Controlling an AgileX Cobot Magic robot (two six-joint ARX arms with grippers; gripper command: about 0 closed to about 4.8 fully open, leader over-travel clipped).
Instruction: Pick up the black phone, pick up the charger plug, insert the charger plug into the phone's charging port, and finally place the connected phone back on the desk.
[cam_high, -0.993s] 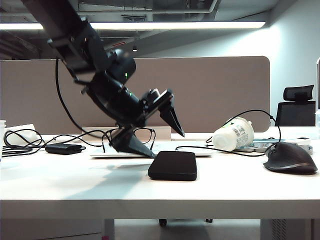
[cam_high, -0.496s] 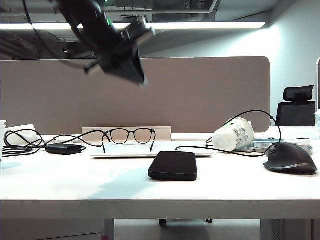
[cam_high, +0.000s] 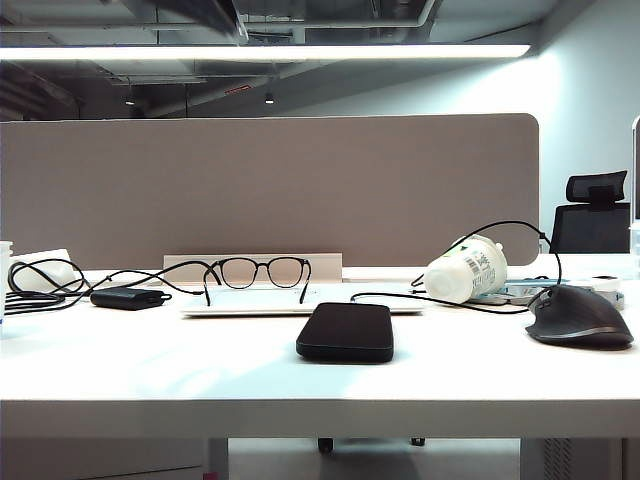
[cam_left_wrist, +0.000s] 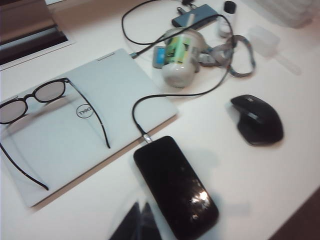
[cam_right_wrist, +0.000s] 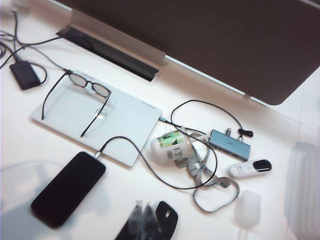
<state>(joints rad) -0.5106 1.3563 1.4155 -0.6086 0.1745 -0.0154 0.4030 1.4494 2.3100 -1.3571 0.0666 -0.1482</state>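
Exterior view: you see the black phone (cam_high: 345, 332) flat on the white surface (cam_high: 150, 370) in front of the laptop (cam_high: 300, 300), glasses (cam_high: 258, 272) resting on it; your left end effector just shows at the top edge, your right arm is out of frame, and the phone's charging port is hidden from here.

Left wrist view: your left end effector (cam_left_wrist: 139, 224) is cut off at the edge, blurred, its tips pressed together and grasping nothing, beside the phone. The charger plug (cam_left_wrist: 146, 139) sits at the phone's short edge; the port itself is too small to make out.

Right wrist view: your right end effector (cam_right_wrist: 145, 220) is blurred, clenched and empty, next to the mouse (cam_right_wrist: 166, 219).
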